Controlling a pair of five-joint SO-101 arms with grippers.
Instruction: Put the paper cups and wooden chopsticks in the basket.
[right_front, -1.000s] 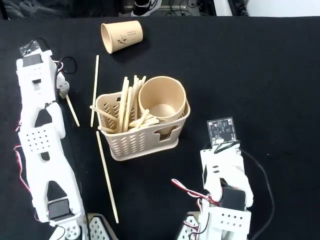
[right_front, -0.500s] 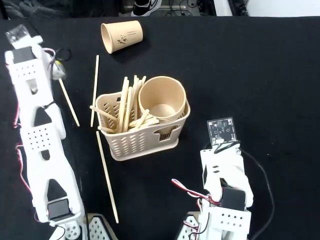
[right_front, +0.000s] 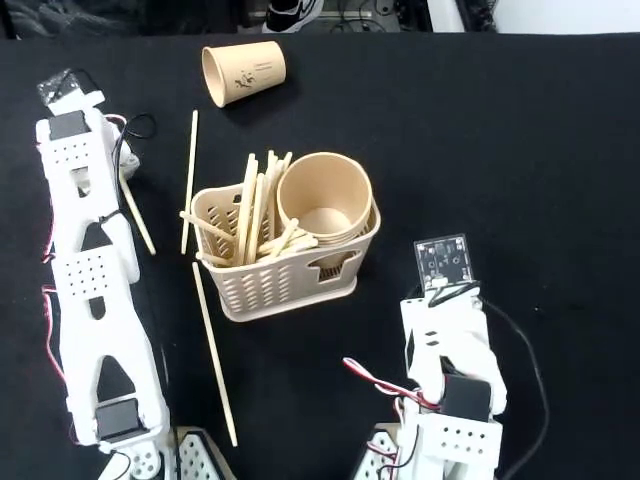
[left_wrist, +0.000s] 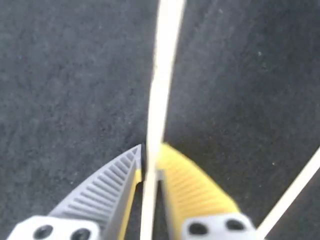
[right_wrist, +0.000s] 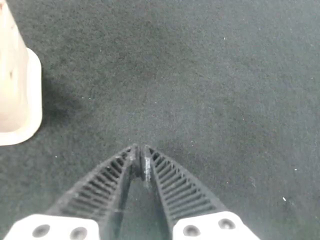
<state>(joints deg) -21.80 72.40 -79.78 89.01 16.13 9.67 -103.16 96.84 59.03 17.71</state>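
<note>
My left gripper (left_wrist: 149, 160) is shut on one wooden chopstick (left_wrist: 160, 90). From above, that gripper (right_front: 122, 172) sits at the far left of the table, and the held chopstick (right_front: 140, 220) slants toward the basket. The cream basket (right_front: 290, 290) holds several chopsticks and an upright paper cup (right_front: 325, 195). A second paper cup (right_front: 243, 72) lies on its side at the back. Two loose chopsticks lie left of the basket, one farther back (right_front: 189, 180) and one nearer the front (right_front: 214, 350). My right gripper (right_wrist: 139, 160) is shut with nothing in it, low over the cloth near the basket's corner (right_wrist: 15, 90).
The table is covered with black cloth (right_front: 500, 150). The right arm (right_front: 450, 380) is folded at the front right, close to the basket. A neighbouring chopstick (left_wrist: 292, 192) crosses the corner of the left wrist view.
The left arm stretched toward the far left corner, then drew back to about where it began, and has only now closed its gripper on the chopstick. The right arm stayed still.
</note>
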